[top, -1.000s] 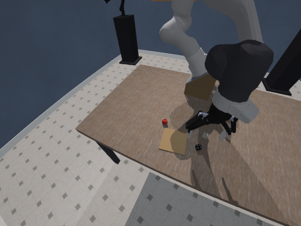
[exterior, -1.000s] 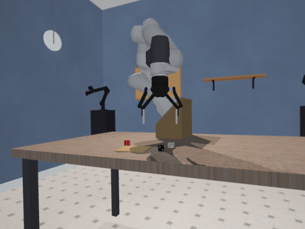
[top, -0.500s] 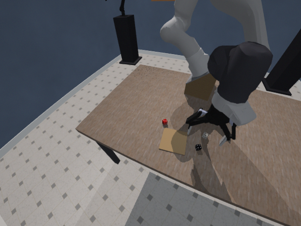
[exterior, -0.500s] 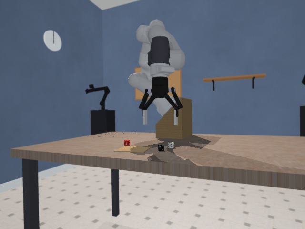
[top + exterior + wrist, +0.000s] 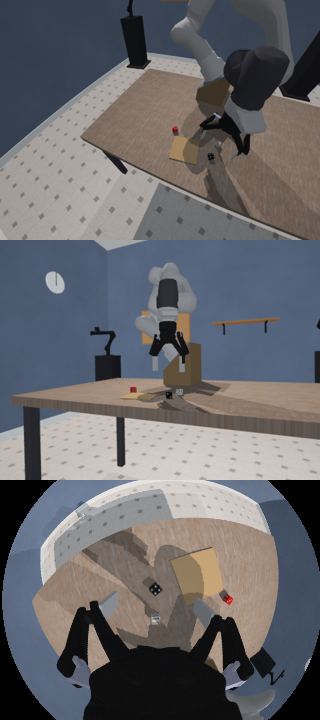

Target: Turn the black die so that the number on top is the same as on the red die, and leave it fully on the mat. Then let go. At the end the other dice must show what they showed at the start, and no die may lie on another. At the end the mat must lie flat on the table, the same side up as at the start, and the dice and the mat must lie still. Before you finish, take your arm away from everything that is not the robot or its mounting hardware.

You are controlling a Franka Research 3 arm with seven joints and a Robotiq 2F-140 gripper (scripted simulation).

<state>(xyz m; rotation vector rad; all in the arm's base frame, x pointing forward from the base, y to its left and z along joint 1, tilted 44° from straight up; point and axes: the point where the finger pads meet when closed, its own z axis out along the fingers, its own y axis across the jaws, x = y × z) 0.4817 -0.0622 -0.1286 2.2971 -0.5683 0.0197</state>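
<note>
The black die [image 5: 210,156] lies on the wooden table just right of the tan mat [image 5: 184,150], off the mat. It also shows in the exterior view [image 5: 168,395] and the wrist view [image 5: 155,588]. The red die [image 5: 175,129] [image 5: 133,389] [image 5: 228,599] sits on the table just beyond the mat's far left corner. A white die [image 5: 218,143] [image 5: 179,391] [image 5: 155,619] lies behind the black one. My gripper [image 5: 168,367] [image 5: 218,145] [image 5: 156,601] hangs high above the dice, fingers wide open and empty. The mat [image 5: 139,396] [image 5: 198,572] lies flat.
A brown wooden block [image 5: 183,365] that holds the arm's base stands at the back of the table. The table's front edge runs close to the mat and the black die. A black pedestal [image 5: 134,41] stands on the floor beyond the table.
</note>
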